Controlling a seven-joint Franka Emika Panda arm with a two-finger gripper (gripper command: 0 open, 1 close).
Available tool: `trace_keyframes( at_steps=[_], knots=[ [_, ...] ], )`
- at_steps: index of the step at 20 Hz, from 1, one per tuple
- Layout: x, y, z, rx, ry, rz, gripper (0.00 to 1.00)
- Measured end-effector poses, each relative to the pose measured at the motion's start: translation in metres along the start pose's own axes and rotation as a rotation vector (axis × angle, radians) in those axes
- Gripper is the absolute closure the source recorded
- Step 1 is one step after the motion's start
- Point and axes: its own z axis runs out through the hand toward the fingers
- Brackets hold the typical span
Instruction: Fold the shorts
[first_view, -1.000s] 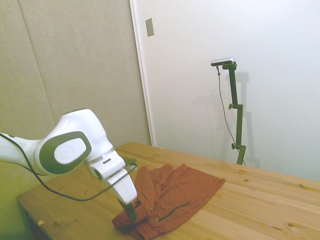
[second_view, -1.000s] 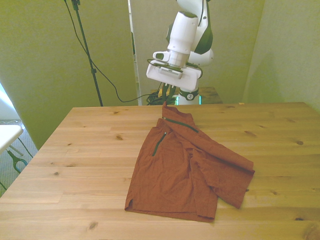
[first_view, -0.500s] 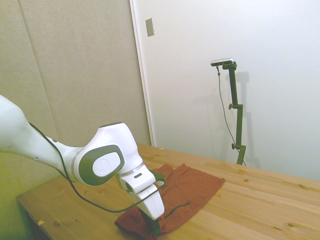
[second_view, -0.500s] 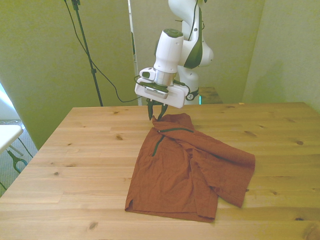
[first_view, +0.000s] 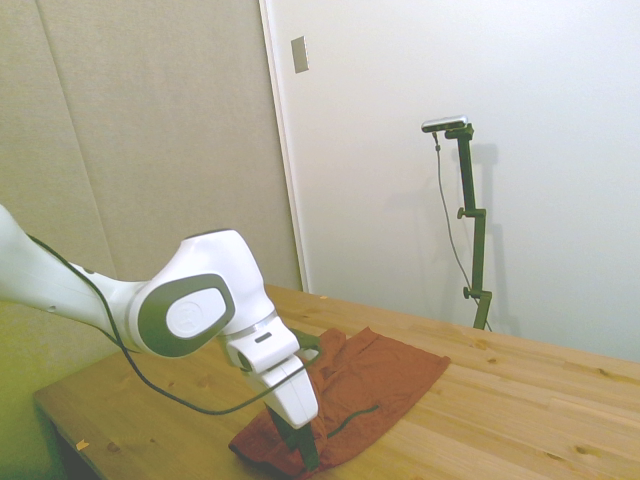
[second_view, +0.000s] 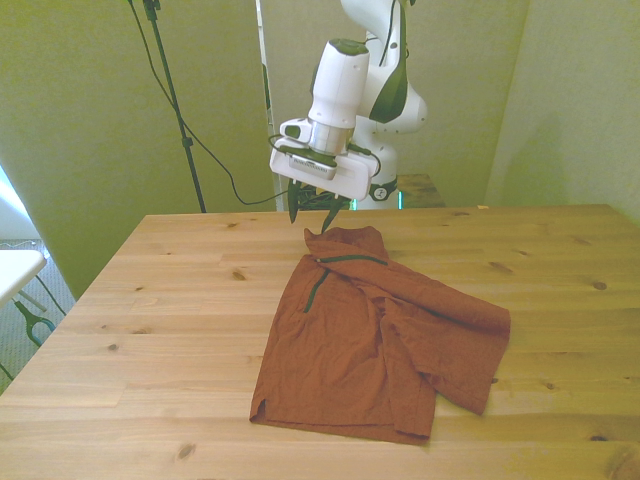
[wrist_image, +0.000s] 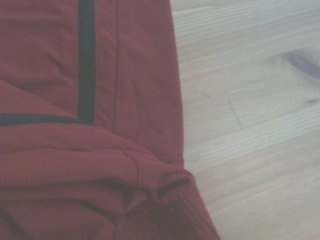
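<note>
gripper (second_view: 310, 213) lifted off shorts (second_view: 375, 335), seemingly open, empty

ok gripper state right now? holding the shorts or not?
Gripper: open, holding nothing, raised just above the far corner of the shorts.

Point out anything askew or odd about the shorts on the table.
The shorts lie crumpled, not flat: one leg is flopped slantwise over the other toward the front view's right, and the far corner is bunched up under the gripper. No damage is visible.
</note>
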Motion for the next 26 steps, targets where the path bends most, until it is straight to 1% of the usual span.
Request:
trace_keyframes(
  at_steps=[3, 5, 6, 7, 9, 11, 13, 15, 18, 22, 24, 26],
  knots=[
    [-0.006, 0.007, -0.046, 0.028, 0.071, -0.008, 0.00],
    [-0.017, 0.005, -0.074, 0.044, 0.118, -0.028, 0.00],
    [-0.025, 0.000, -0.084, 0.047, 0.143, -0.051, 0.00],
    [-0.035, -0.007, -0.092, 0.044, 0.176, -0.091, 0.00],
    [-0.060, -0.028, -0.099, 0.024, 0.242, -0.191, 0.00],
    [-0.094, -0.054, -0.100, -0.003, 0.328, -0.287, 0.00],
    [-0.135, -0.084, -0.100, -0.013, 0.427, -0.371, 0.00],
    [-0.168, -0.110, -0.096, -0.002, 0.496, -0.421, 0.00],
    [-0.213, -0.148, -0.086, 0.031, 0.532, -0.487, 0.00],
    [-0.267, -0.195, -0.067, 0.097, 0.589, -0.626, 0.00],
    [-0.280, -0.212, -0.059, 0.131, 0.609, -0.672, 0.00],
    [-0.285, -0.223, -0.053, 0.167, 0.599, -0.692, 0.00]
  ],
)
